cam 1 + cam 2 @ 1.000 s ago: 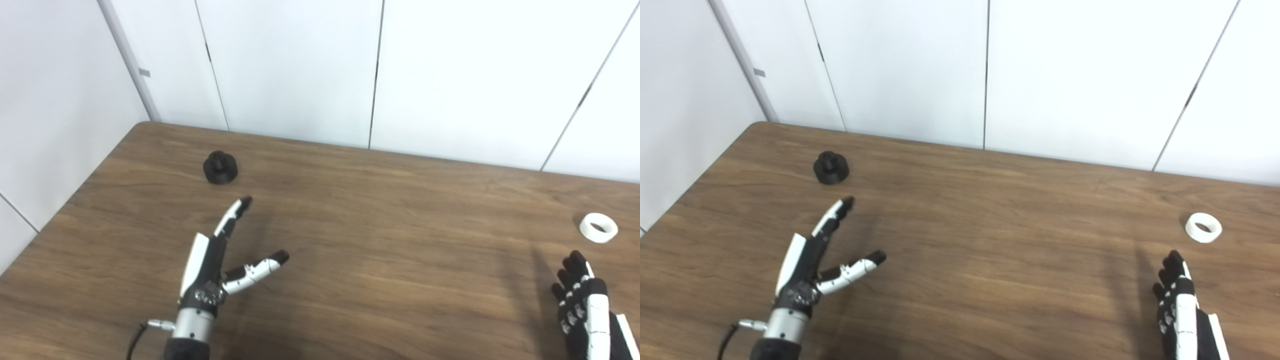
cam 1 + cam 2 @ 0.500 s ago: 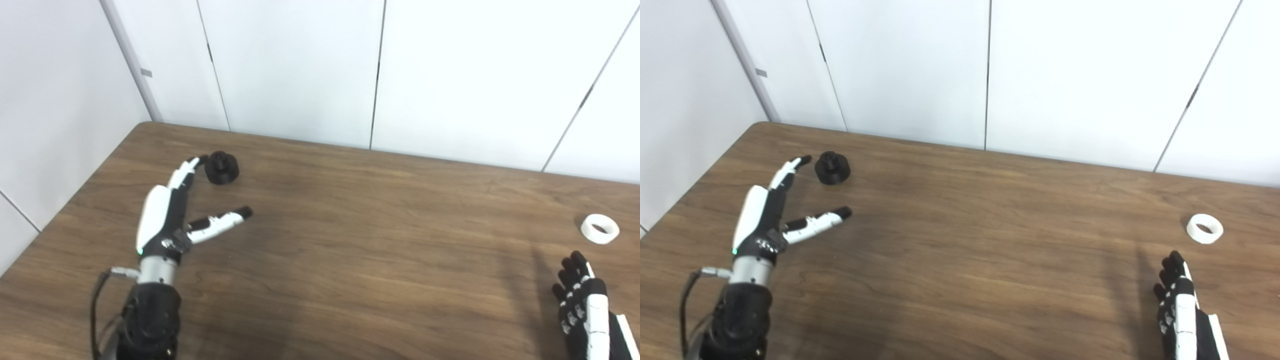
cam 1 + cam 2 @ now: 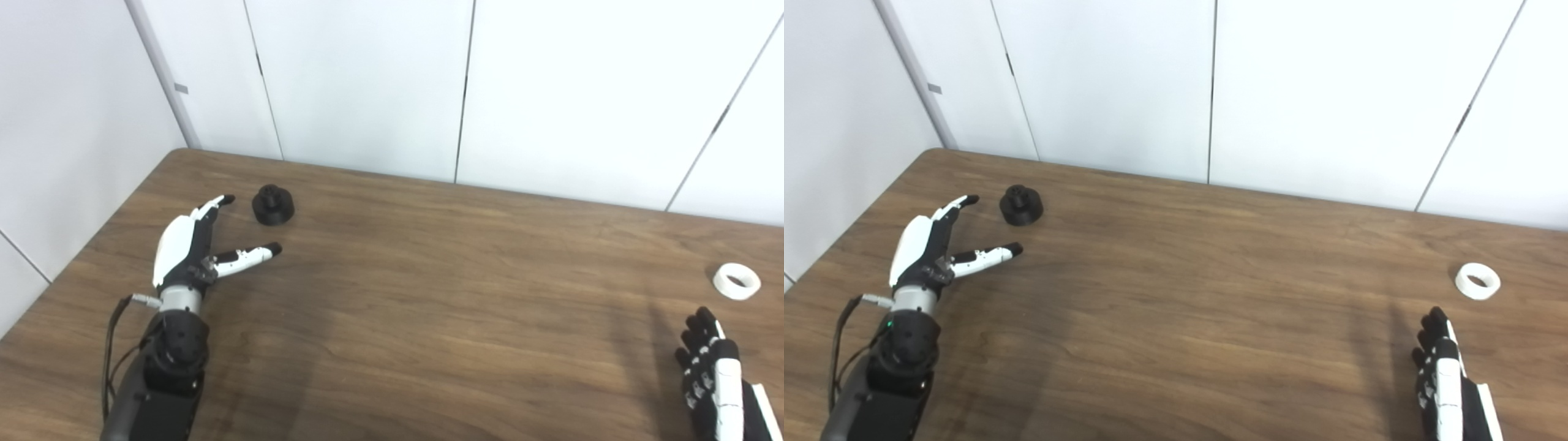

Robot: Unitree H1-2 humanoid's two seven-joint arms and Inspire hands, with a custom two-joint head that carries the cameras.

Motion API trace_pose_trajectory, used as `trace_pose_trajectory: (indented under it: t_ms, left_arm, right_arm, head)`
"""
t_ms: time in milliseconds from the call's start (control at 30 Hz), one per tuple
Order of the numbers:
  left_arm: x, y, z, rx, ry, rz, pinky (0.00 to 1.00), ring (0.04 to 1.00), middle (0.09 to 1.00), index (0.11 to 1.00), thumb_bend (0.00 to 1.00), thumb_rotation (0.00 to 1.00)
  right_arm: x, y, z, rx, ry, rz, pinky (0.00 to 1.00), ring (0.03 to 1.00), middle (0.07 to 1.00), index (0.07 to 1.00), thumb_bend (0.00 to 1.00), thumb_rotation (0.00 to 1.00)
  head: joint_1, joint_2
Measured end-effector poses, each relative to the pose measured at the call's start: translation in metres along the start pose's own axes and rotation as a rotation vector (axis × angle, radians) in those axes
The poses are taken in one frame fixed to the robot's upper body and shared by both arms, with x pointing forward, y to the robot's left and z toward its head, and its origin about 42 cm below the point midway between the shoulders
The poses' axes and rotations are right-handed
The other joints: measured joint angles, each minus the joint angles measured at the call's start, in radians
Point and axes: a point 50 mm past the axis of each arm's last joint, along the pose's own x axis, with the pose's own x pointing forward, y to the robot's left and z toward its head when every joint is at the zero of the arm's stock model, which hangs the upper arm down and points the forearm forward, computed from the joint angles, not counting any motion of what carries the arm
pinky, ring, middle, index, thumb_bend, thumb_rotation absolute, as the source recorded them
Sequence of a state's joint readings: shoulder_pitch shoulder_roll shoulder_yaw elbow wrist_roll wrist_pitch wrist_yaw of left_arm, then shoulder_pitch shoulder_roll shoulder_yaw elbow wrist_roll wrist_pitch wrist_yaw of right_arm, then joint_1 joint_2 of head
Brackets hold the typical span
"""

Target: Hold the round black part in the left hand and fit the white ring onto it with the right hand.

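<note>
In the left eye view, the left hand point(image 3: 193, 242) has swung far and to the left across the wooden table point(image 3: 429, 294) over the last second, so that it now lies just left of and nearer than the round black part point(image 3: 272, 205), fingers and thumb spread wide and holding nothing; the part sits untouched, facing the gap between them. This suggests the reach is nearly done and only the closing grasp remains before any fitting can start. The part looks like matt, dark plastic, a squat disc with a smaller raised knob on top. In the right eye view, the right hand point(image 3: 1448, 383) has not moved from the near right corner, its thumb side turned up and its fingers loosely extended with nothing in them, so it appears open. The white ring point(image 3: 1477, 280) lies flat on the table just beyond it, apart from the fingertips: a smooth, pale band with a clear round hole. The tabletop shows brown grain with a dull sheen.
</note>
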State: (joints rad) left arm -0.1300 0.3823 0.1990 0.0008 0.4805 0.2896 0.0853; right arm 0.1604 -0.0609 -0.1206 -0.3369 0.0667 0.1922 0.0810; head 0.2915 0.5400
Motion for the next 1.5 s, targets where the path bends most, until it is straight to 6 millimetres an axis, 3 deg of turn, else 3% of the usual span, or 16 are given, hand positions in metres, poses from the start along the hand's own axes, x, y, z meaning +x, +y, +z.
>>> trace_pose_trajectory:
  t_ms: [367, 933, 1133, 1500]
  left_arm:
    - [0.045, -0.021, -0.002, 0.037, 0.042, -0.009, 1.0, 1.0, 0.953, 0.851, 0.99, 0.39]
    - [0.093, -0.042, 0.026, 0.117, 0.019, -0.044, 1.0, 1.0, 0.954, 0.842, 0.99, 0.37]
    - [0.102, -0.045, 0.032, 0.129, 0.018, -0.048, 1.0, 1.0, 0.951, 0.826, 1.0, 0.37]
    - [0.105, -0.052, 0.021, 0.158, 0.057, -0.067, 1.0, 0.994, 0.942, 0.824, 0.98, 0.37]
  right_arm:
    - [-0.001, 0.001, 0.002, 0.001, -0.005, 0.005, 1.0, 1.0, 0.996, 1.0, 0.38, 1.0]
    - [-0.003, 0.003, 0.007, -0.012, 0.003, 0.002, 1.0, 1.0, 0.99, 0.999, 0.35, 1.0]
    - [-0.004, 0.003, 0.009, -0.011, -0.002, 0.002, 1.0, 1.0, 0.986, 1.0, 0.33, 1.0]
    - [-0.004, 0.005, 0.01, -0.012, -0.006, 0.001, 1.0, 1.0, 0.99, 1.0, 0.33, 1.0]
  head:
    - [-0.003, 0.006]
    - [-0.017, 0.009]
    - [-0.02, 0.009]
    - [-0.015, 0.012]
